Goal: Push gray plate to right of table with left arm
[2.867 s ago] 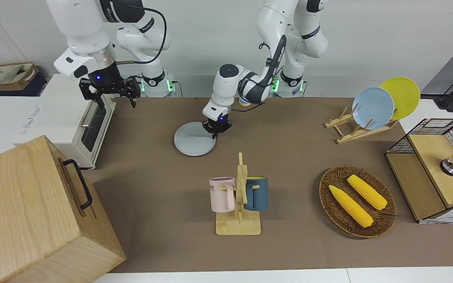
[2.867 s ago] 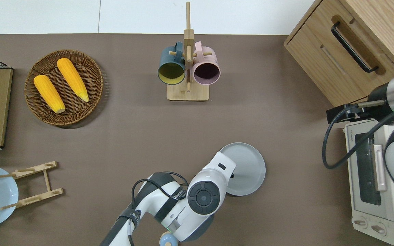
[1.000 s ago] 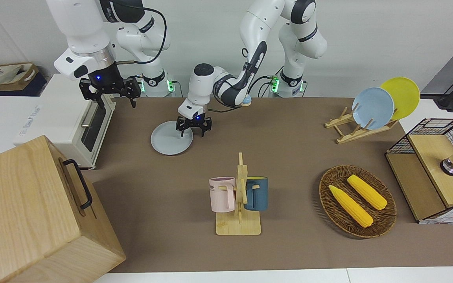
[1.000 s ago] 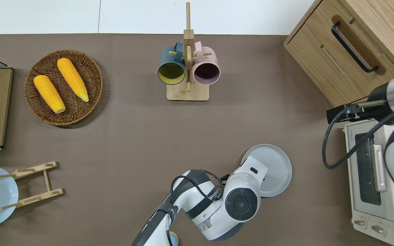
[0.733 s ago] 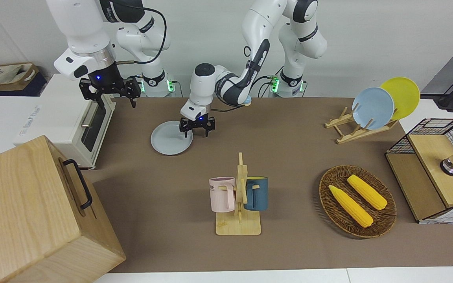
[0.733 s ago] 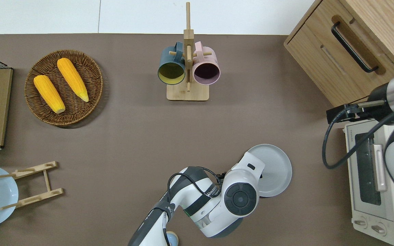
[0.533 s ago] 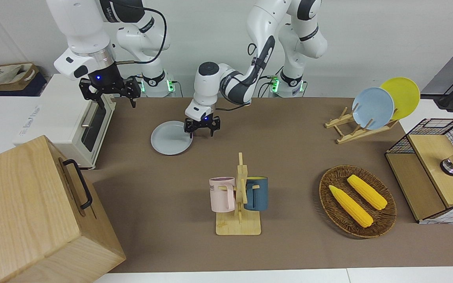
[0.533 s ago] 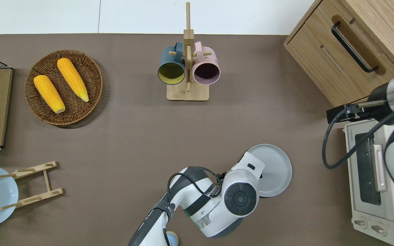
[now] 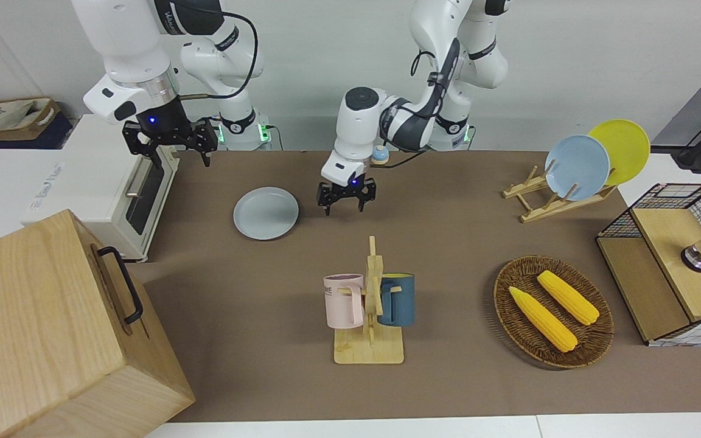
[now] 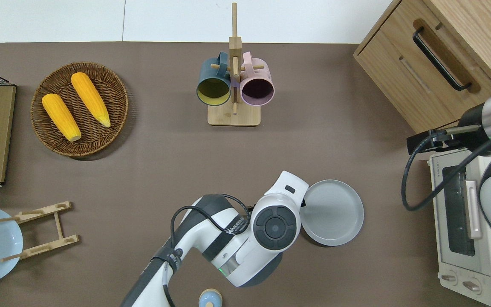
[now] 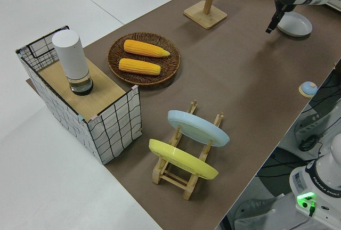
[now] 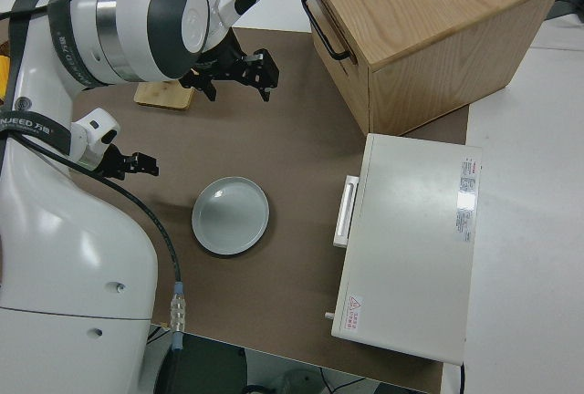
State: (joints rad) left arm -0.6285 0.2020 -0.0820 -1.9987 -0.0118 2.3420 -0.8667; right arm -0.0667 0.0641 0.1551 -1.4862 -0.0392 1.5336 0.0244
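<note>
We see the gray plate (image 9: 265, 213) (image 10: 332, 212) (image 12: 231, 216) lying flat and upright on the table (image 9: 448, 243) (image 10: 164, 170), its pale gray-blue face bare (a low raised rim runs all the way round). It sits toward the right arm's end of the brown cover, nearer to the robots than the middle of the tabletop. The left arm (image 9: 411, 115) (image 10: 237, 238), white and glossy with black cables, reaches low over the table just beside the plate, apart from its rim.
</note>
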